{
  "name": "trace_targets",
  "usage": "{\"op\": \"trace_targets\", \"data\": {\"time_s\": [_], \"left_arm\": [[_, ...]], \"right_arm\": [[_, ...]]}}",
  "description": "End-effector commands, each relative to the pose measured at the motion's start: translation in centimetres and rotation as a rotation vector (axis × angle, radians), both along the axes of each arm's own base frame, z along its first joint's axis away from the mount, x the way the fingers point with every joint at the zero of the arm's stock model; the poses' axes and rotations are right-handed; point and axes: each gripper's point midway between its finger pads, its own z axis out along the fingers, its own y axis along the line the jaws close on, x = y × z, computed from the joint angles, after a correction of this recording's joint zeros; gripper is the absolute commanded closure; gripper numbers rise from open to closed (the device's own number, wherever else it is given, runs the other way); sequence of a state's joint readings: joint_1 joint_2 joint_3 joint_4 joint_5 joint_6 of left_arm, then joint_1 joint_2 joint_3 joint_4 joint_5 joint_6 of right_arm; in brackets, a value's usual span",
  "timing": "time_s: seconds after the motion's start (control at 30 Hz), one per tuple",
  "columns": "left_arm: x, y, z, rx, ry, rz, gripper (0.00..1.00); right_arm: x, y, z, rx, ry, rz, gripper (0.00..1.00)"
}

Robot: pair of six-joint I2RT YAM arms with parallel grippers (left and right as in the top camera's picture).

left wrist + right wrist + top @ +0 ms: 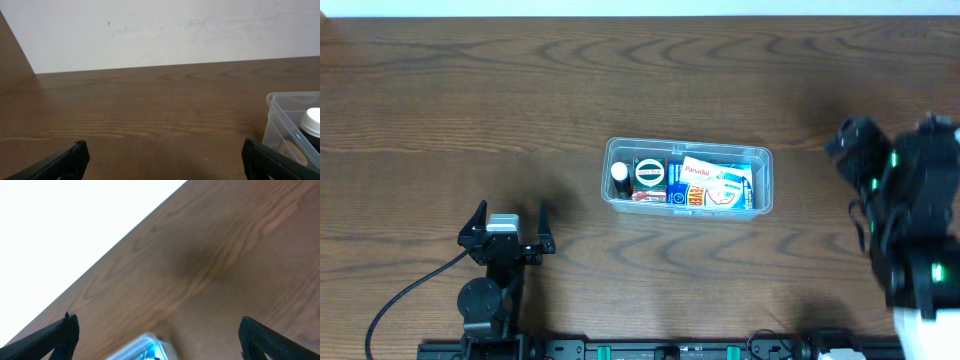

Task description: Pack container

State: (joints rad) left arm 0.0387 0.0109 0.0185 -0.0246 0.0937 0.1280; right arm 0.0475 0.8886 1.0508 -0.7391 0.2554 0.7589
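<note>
The clear plastic container [610, 175] sits at the table's middle, holding several medicine boxes [710, 184] and a small white-capped bottle [619, 173]. My left gripper [508, 215] hovers above the table to the container's left, open and empty; in the left wrist view the gripper [162, 155] frames bare wood, with the container's corner [280, 115] and the bottle cap [312, 120] at the right edge. The right arm [910, 200] hovers at the table's right side. In the right wrist view my right gripper [157, 332] stands open and empty above a corner of the container [142, 345].
The brown wooden table [470, 100] stretches around the container. A white wall [160, 30] backs the far edge. A black cable [400, 300] runs from the left gripper toward the front rail.
</note>
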Motion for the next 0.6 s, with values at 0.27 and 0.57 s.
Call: {"op": "trace_targets", "data": {"time_s": [0.27,0.57], "left_arm": [[-0.1,0.1,-1.5,-0.011,0.048,0.004,0.02],[-0.1,0.1,-1.5,-0.011,0.047,0.004,0.02]], "right_arm": [[-6.0,1.4,-12.4,0.057,-0.011,0.074,0.01],[-4.8,6.7,-12.9,-0.419,-0.26,0.624,0.01]]}}
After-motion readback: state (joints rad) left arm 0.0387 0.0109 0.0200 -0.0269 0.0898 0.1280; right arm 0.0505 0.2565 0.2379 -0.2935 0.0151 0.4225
